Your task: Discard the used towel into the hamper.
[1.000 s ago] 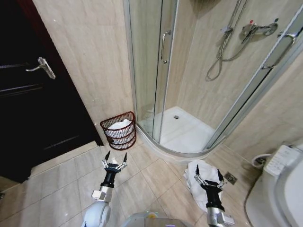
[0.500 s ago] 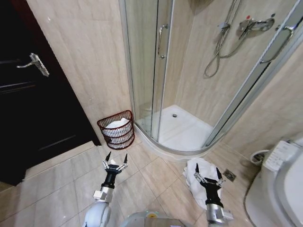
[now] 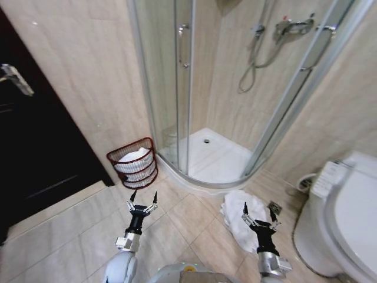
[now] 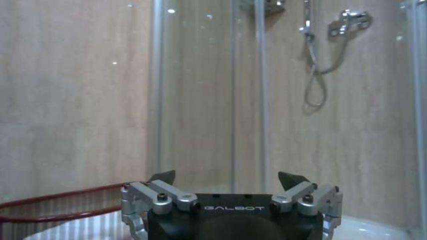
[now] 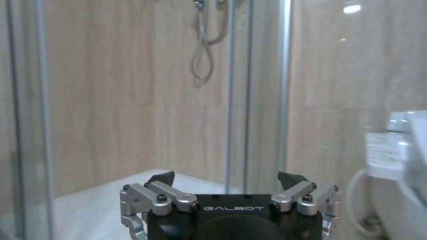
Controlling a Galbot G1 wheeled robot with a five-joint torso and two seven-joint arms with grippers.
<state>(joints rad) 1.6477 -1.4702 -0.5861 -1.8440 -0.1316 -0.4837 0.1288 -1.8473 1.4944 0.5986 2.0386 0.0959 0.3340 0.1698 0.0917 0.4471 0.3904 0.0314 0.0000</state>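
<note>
Towel (image 3: 238,215) heaped just ahead of wide-open right tool (image 3: 257,215) (left tool (image 3: 142,199) wide, idle); loose folds likely to snag, missing hamper (image 3: 132,163).

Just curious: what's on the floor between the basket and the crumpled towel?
Head view: bare floor tiles and the shower's curved base between the basket and towel.
</note>
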